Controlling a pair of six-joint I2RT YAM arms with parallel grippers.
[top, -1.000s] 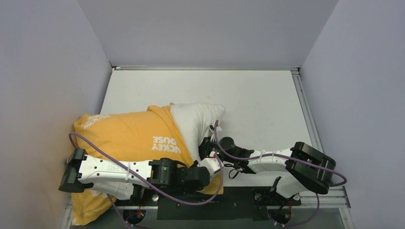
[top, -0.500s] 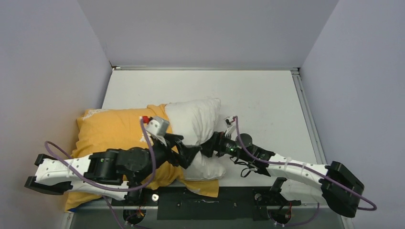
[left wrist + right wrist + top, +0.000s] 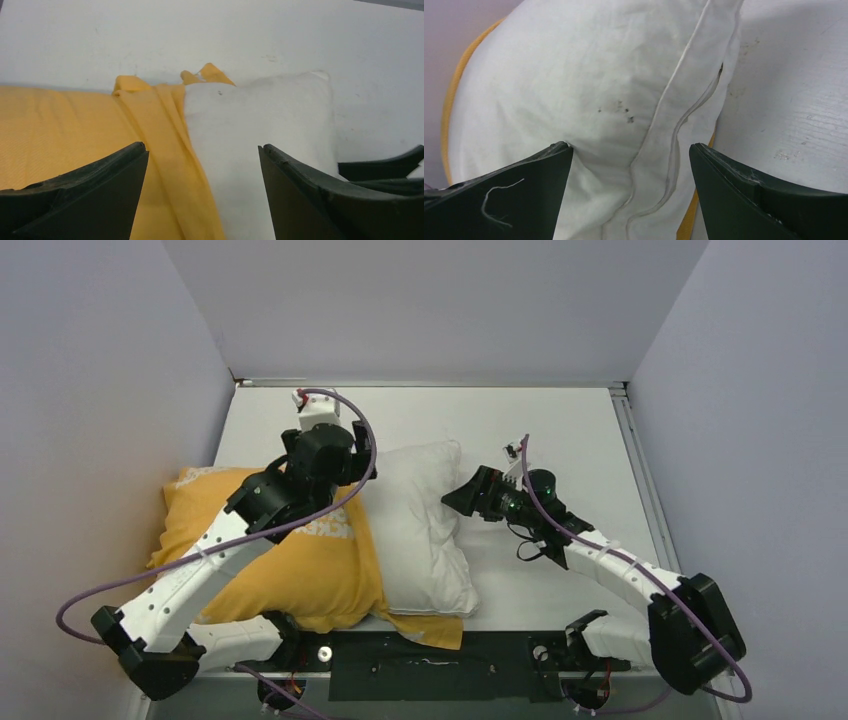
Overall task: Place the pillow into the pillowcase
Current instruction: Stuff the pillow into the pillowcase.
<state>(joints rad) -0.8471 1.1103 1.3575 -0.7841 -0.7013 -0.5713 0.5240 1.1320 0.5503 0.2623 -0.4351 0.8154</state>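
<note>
White tabletop (image 3: 560, 430) stretches beyond right gripper (image 3: 631, 145) | plump off-white pillow (image 3: 420, 525) edge beneath | orange-yellow fabric pillowcase (image 3: 165, 130) hem beneath left gripper (image 3: 202, 146) | both wide, empty

The left arm (image 3: 205, 565) rises from its base at the near left corner and slants away and to the right. Its elbow sits low beside the base and its wrist tips downward. The left gripper (image 3: 202, 155) points only slightly down, jaws spread wide and gripping nothing. The right arm (image 3: 625, 575) folds at an elbow at the near right and stretches leftward. The right gripper (image 3: 630, 150) faces left, jaws also wide apart and empty.
</note>
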